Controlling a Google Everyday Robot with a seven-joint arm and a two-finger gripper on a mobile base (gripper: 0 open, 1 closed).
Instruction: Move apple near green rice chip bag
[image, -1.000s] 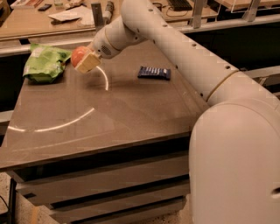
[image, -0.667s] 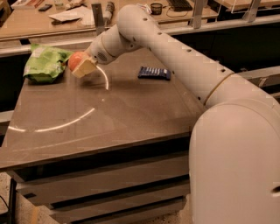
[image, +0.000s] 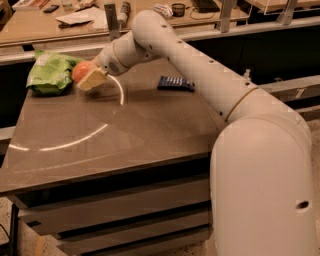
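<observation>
The reddish-orange apple (image: 80, 70) is at my gripper (image: 88, 78) at the far left of the brown table (image: 125, 135). It sits right beside the bright green rice chip bag (image: 50, 73), which lies crumpled at the table's back left corner. My white arm reaches across from the right, over the table. My gripper's pale fingers (image: 93, 79) are opening at the apple's right side.
A flat dark blue snack bar (image: 175, 83) lies at the back middle of the table. A wooden bench with papers and small items (image: 75, 17) stands behind. My large white base (image: 265, 190) fills the right foreground.
My gripper has carried the apple leftward and slightly down, bringing it close to the green bag.
</observation>
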